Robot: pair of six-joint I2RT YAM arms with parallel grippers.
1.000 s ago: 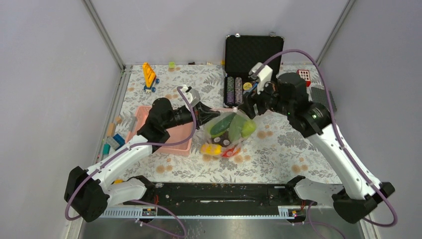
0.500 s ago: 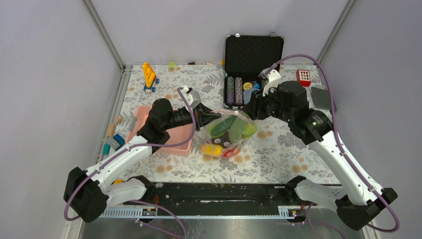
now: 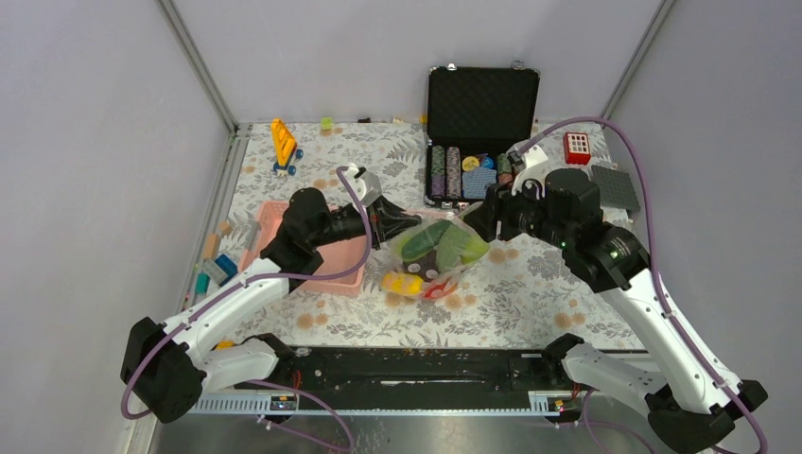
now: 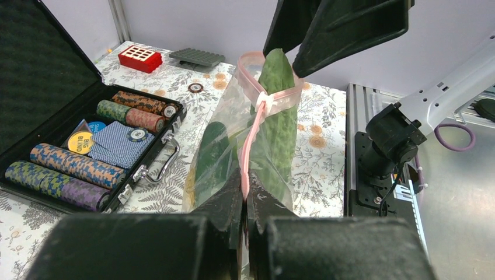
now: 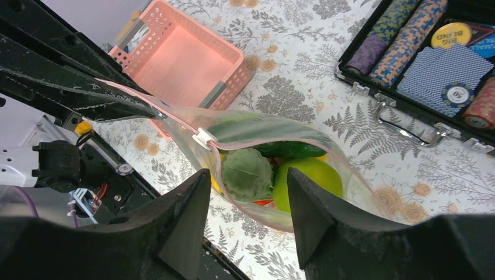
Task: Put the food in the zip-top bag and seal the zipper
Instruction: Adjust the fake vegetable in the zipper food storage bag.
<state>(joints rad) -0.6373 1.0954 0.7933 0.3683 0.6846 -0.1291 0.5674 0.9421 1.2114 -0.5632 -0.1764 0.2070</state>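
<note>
Left gripper [image 4: 244,189] is pressed together, pinching the zipper [image 4: 252,146] at one end of the zip-top bag [image 3: 430,253]. The bag sits mid-counter [image 3: 530,293], just beside a pink basket [image 3: 312,253]. The leafy piece pokes out through the mouth, holding the strip apart; citrus [image 5: 306,181] and cucumber lie inside. Right gripper [image 5: 247,175] is spread over the opening, holding nothing. Beyond is an open black case [image 3: 480,99] with poker chips [image 3: 444,172].
</note>
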